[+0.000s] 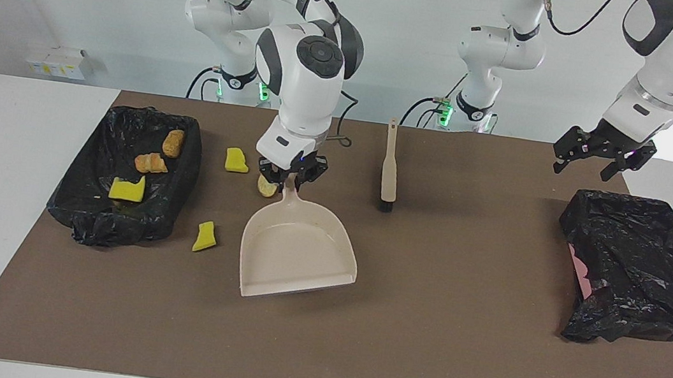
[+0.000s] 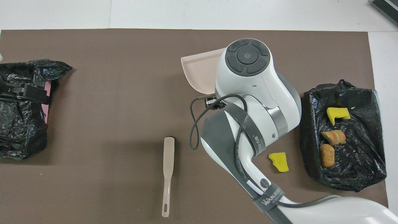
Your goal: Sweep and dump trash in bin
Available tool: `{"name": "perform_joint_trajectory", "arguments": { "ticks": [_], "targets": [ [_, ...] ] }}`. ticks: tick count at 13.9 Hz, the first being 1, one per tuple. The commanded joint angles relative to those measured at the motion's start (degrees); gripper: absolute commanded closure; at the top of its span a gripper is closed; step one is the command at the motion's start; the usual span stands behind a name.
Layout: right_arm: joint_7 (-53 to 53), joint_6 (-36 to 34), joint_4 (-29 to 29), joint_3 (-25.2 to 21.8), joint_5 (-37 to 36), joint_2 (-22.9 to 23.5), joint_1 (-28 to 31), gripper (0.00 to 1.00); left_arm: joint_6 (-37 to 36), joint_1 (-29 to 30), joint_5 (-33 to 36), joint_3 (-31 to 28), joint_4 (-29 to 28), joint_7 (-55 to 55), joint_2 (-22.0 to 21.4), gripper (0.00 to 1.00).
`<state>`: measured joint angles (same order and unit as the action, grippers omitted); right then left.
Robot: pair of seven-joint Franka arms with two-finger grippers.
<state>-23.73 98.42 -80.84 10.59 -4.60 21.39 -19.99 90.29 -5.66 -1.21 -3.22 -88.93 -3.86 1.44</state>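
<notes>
Right gripper (image 1: 290,178) jaws clenched on dustpan (image 1: 297,250) handle, pan above bench. Left gripper (image 1: 601,158) jaws released, waiting over bagged bin (image 1: 641,271). Four scraps (image 1: 222,201) loose.

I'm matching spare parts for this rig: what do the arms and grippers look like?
Both arms are glossy white with dark grey joint caps and bands, and black cables looped outside. The right arm's strap bears white lettering. The right gripper and left gripper are black, with two-finger jaws.
</notes>
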Motion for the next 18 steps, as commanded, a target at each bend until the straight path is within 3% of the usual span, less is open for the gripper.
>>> {"name": "perform_joint_trajectory", "arguments": {
  "ticks": [1,5,9,12,15,18],
  "targets": [
    [-5.9,0.1,2.0,-0.3,1.6,2.8,-2.6,1.00,0.9,-0.8,1.0,-0.7,-1.5,-0.5,-1.3,0.00],
    [-12.3,3.1,5.5,-0.3,1.7,8.2,-5.3,1.00,0.9,-0.8,1.0,-0.7,-1.5,-0.5,-1.3,0.00],
    [-15.7,4.1,15.0,-0.2,2.0,16.5,-7.3,1.00,0.9,-0.8,1.0,-0.7,-1.5,-0.5,-1.3,0.00],
    [-15.8,10.3,16.2,0.0,3.4,19.8,-8.4,1.00,0.9,-0.8,1.0,-0.7,-1.5,-0.5,-1.3,0.00],
    [-16.5,12.0,19.8,0.5,3.4,24.1,-10.3,1.00,0.9,-0.8,1.0,-0.7,-1.5,-0.5,-1.3,0.00],
    [-17.6,13.3,19.8,0.6,3.4,25.1,-11.3,1.00,0.9,-0.8,1.0,-0.7,-1.5,-0.5,-1.3,0.00]
  ]
}}
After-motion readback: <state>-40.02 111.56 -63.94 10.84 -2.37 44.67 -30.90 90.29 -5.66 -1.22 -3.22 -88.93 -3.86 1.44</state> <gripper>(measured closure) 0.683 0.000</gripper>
